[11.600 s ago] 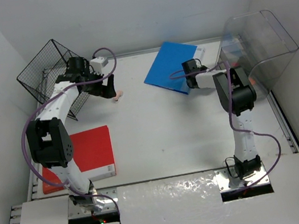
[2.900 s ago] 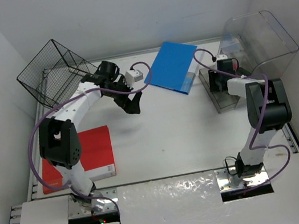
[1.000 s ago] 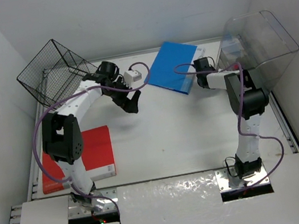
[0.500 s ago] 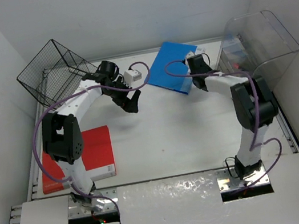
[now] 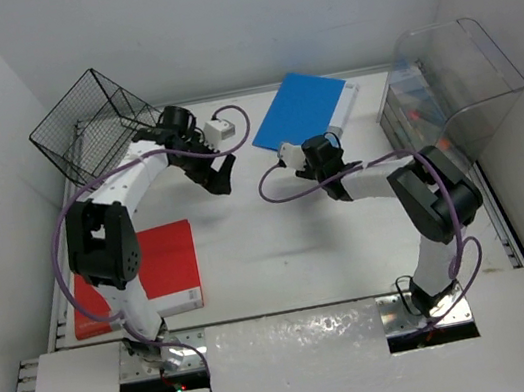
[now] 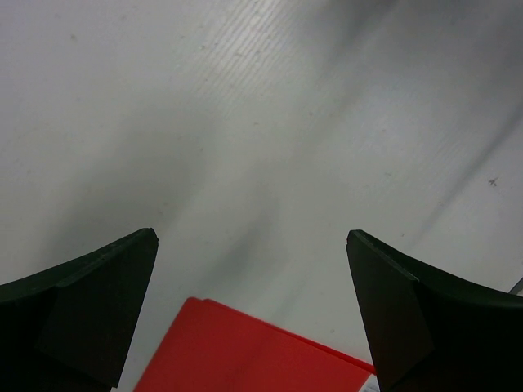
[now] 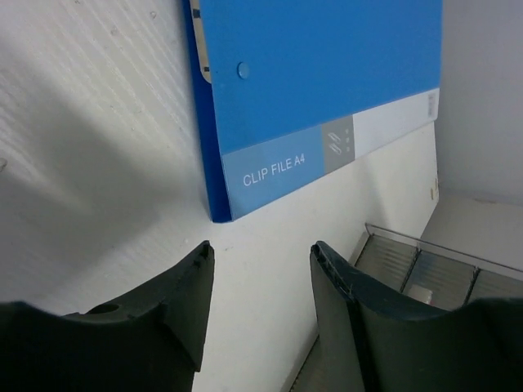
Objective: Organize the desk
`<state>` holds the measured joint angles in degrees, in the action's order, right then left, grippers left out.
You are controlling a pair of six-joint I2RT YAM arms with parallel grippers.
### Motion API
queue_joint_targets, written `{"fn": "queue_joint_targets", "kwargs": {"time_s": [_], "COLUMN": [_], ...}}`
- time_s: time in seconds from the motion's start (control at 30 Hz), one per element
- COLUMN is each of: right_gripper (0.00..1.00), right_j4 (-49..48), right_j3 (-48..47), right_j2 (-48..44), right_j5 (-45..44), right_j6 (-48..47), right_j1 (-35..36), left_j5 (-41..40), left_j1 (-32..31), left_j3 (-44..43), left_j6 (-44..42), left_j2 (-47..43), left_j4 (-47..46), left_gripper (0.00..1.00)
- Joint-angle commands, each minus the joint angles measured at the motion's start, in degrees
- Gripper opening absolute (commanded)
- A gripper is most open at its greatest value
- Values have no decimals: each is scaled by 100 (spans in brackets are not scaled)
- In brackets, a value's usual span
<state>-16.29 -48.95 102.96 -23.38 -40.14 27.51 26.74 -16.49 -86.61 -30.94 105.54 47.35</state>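
Observation:
The desk (image 5: 281,243) is a white tabletop with grey edge rails. A blue clip file (image 5: 302,108) lies at the back centre and also shows in the right wrist view (image 7: 327,73). A red folder (image 5: 153,266) lies at the front left, and its corner shows in the left wrist view (image 6: 245,351). My left gripper (image 5: 221,177) is open and empty above bare desk, right of the basket; in its own view (image 6: 251,237) the jaws stand wide apart. My right gripper (image 5: 323,150) is open and empty just in front of the blue file, with nothing between the jaws in its own view (image 7: 261,249).
A black wire basket (image 5: 92,124) is tilted at the back left corner. A clear plastic drawer box (image 5: 446,87) stands at the back right; its drawers show in the right wrist view (image 7: 433,269). White walls close in on the left, back and right.
My right gripper has swung away from the clear box to the left and nearer, in front of the blue file. My left gripper has drawn back slightly to the left.

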Motion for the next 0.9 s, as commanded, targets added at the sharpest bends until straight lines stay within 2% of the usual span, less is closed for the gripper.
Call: {"fn": "queue_joint_targets", "kwargs": {"time_s": [0.0, 0.33, 0.47, 0.67, 0.8, 0.83, 0.87], "right_gripper": [49, 41, 36, 29, 16, 2, 0], "right_j4": [-401, -427, -803, -1192, -1183, -1140, -1113], "right_j3": [-421, -993, -1108, -1318, -1635, -1705, -1862], "right_j2": [232, 1287, 1639, 2131, 2562, 2632, 2729], "right_j5": [167, -588, -1281, -1802, -2239, -2363, -2495], "right_j6": [-178, -626, -1021, -1505, -1637, -1637, -1629], "right_j1": [-9, 79, 97, 194, 202, 202, 202], "left_j5": [41, 59, 94, 121, 138, 138, 156], "left_j1": [304, 392, 392, 392, 392, 392, 392], "left_j3": [38, 100, 56, 48, 48, 48, 48], "left_j6": [79, 62, 70, 70, 62, 53, 44], "left_j2": [-472, -446, -402, -393, -385, -393, -393], "left_j4": [-183, -183, -165, -156, -139, -121, -112], "left_gripper": [100, 100, 100, 100, 100, 100, 100]}}
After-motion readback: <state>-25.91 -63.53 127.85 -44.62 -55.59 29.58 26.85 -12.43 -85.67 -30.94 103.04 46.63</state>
